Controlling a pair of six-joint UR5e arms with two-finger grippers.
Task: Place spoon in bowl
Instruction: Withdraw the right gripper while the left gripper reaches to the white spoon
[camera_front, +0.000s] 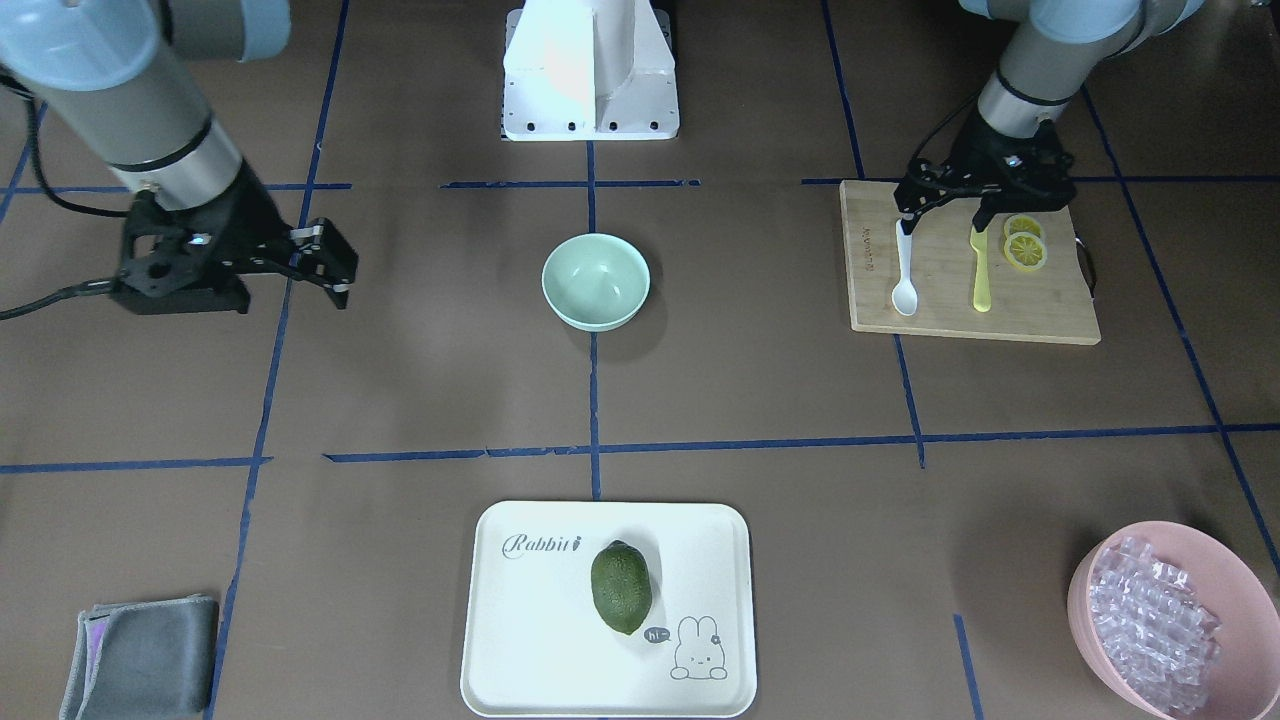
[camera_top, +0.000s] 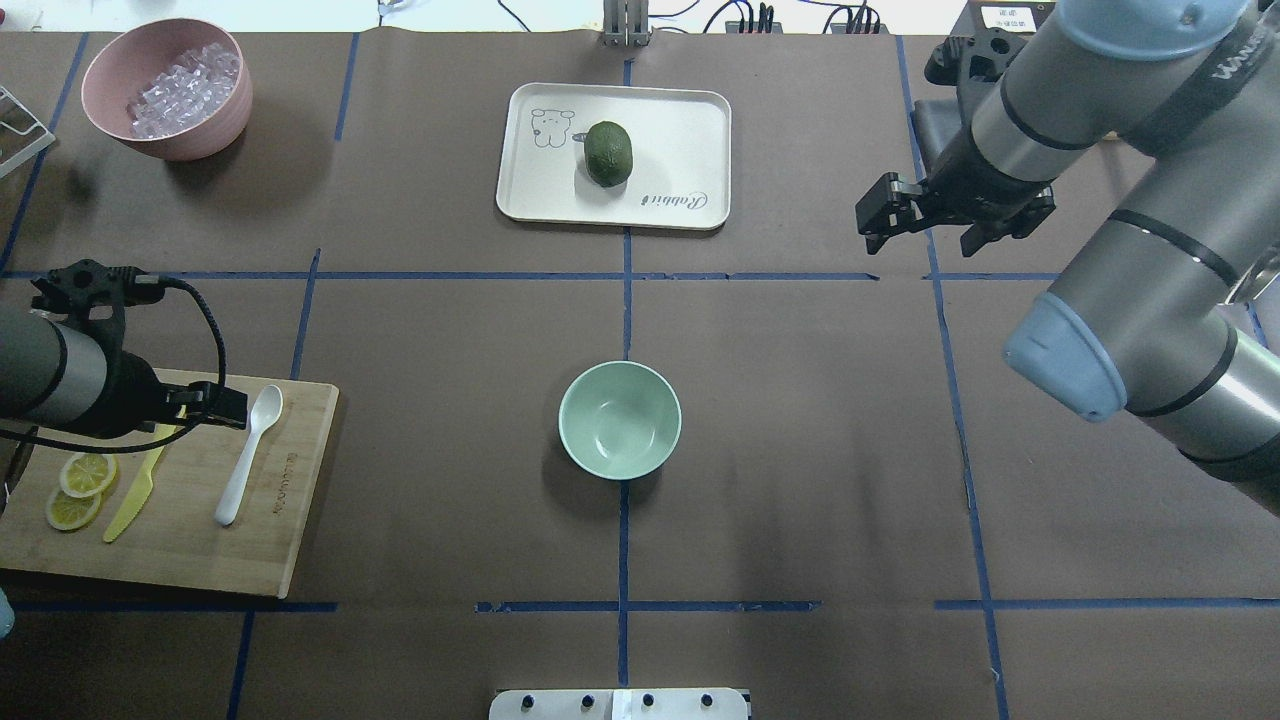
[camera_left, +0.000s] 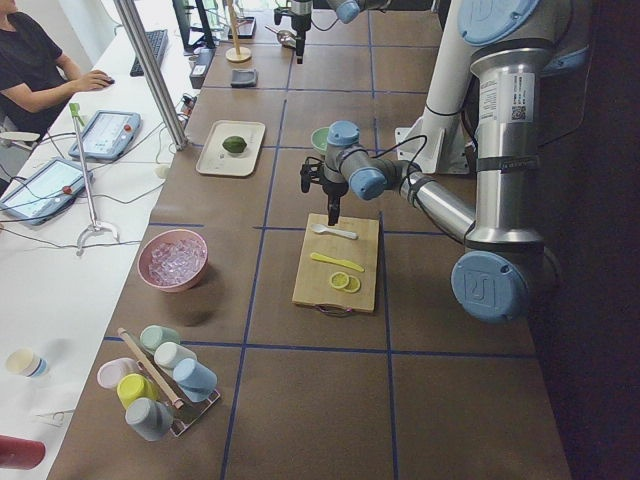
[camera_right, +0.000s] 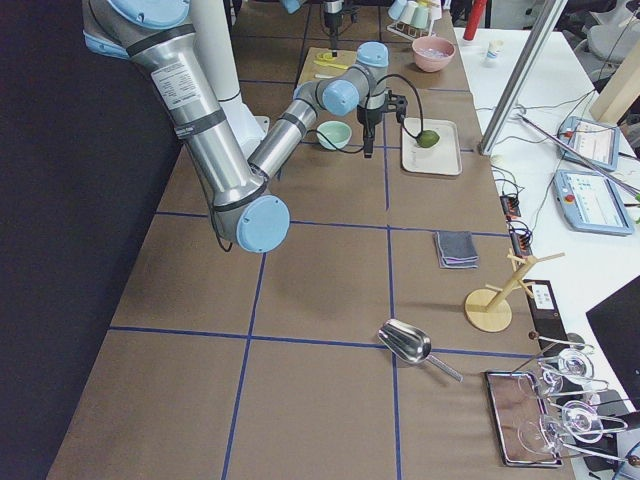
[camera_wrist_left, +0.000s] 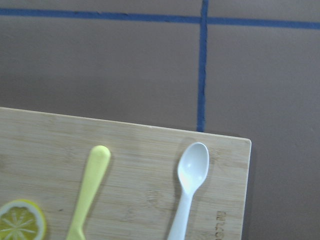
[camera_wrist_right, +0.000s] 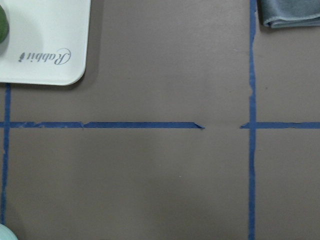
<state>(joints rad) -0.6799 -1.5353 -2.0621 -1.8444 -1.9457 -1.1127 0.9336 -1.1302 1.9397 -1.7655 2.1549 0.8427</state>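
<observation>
The white spoon (camera_front: 905, 275) lies on a bamboo cutting board (camera_front: 1000, 322), scoop pointing away from the robot; it also shows in the overhead view (camera_top: 245, 460) and the left wrist view (camera_wrist_left: 190, 182). The empty mint-green bowl (camera_front: 596, 281) stands at the table's middle (camera_top: 620, 420). My left gripper (camera_front: 942, 212) is open and empty and hovers over the board's far part. One of its fingers is above the spoon's scoop end and the other is above the knife. My right gripper (camera_front: 285, 293) is open and empty, above bare table well to the bowl's other side.
A yellow-green knife (camera_front: 981, 275) and lemon slices (camera_front: 1025, 245) lie beside the spoon on the board. A white tray (camera_front: 520, 620) with a green fruit (camera_front: 621, 587) sits at the far middle. A pink bowl (camera_front: 1245, 575) of clear cubes and a grey cloth (camera_front: 140, 655) sit at the far corners.
</observation>
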